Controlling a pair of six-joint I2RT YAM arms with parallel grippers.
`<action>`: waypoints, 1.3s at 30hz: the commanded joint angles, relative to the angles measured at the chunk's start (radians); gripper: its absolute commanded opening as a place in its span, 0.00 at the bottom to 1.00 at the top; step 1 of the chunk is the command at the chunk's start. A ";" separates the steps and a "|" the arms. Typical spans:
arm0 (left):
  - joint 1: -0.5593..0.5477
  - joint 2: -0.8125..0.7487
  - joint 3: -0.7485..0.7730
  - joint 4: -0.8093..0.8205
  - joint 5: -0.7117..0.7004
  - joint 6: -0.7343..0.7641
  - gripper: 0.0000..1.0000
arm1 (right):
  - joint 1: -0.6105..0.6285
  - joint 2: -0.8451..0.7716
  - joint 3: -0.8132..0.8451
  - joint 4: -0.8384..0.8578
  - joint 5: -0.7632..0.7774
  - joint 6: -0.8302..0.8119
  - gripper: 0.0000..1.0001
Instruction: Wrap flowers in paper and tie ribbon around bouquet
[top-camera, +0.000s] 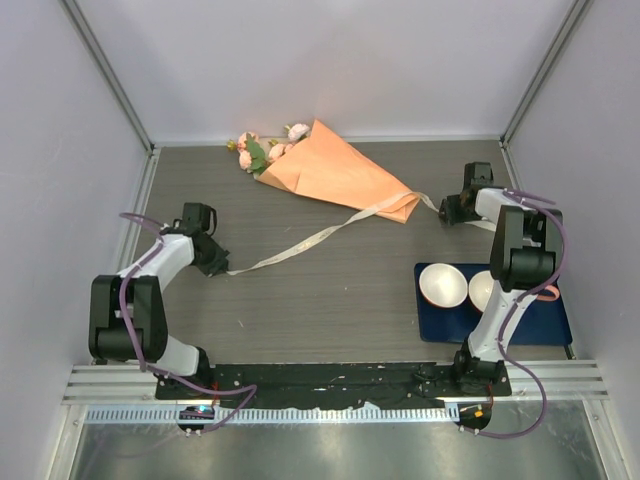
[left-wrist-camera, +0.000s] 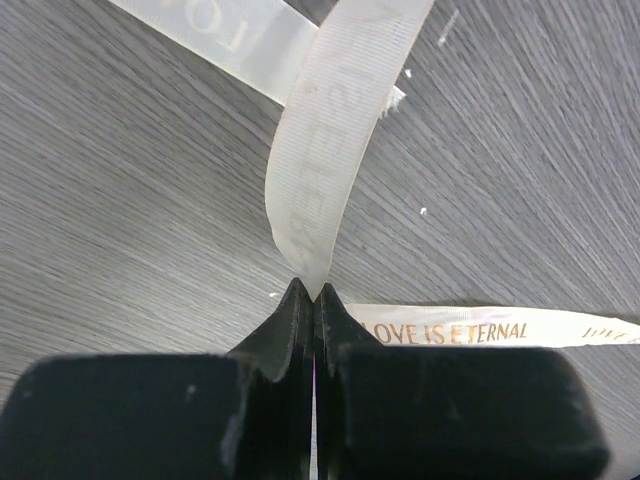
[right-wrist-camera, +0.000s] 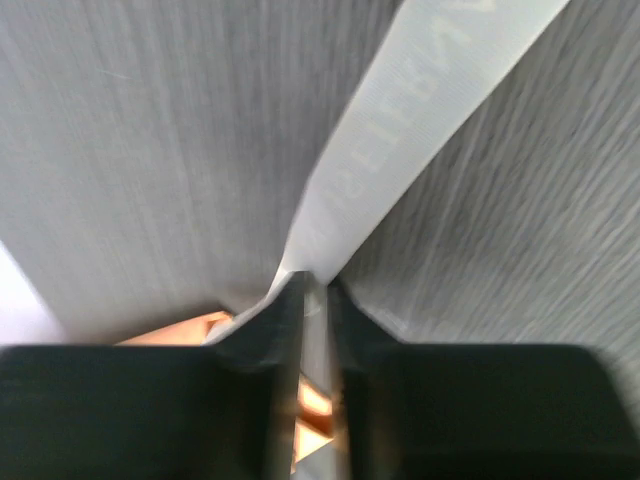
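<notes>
The bouquet lies at the back of the table: an orange paper (top-camera: 335, 172) cone with pink flowers (top-camera: 262, 148) at its wide left end. A cream ribbon (top-camera: 310, 240) runs from the left side of the table across to the cone's narrow tip. My left gripper (top-camera: 222, 268) is shut on the ribbon's left end; in the left wrist view the ribbon (left-wrist-camera: 320, 160) rises from the closed tips (left-wrist-camera: 312, 290). My right gripper (top-camera: 447, 208) sits just right of the cone's tip. Its jaws (right-wrist-camera: 315, 283) pinch the ribbon (right-wrist-camera: 400, 130), and orange paper (right-wrist-camera: 180, 328) shows behind them.
A dark blue mat (top-camera: 520, 325) at the front right carries two pale bowls (top-camera: 443, 284) (top-camera: 485, 290), close beside the right arm. White walls enclose the table on the left, back and right.
</notes>
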 joint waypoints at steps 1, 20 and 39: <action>0.032 -0.030 0.010 -0.010 -0.045 0.033 0.00 | -0.002 0.020 0.037 -0.057 0.073 -0.023 0.07; 0.259 0.067 0.171 -0.074 0.013 0.113 0.00 | 0.040 -0.210 -0.082 -0.193 0.257 -0.543 0.00; 0.239 -0.157 0.066 0.025 0.126 0.087 0.72 | 0.074 -0.340 -0.099 -0.246 0.130 -0.694 0.73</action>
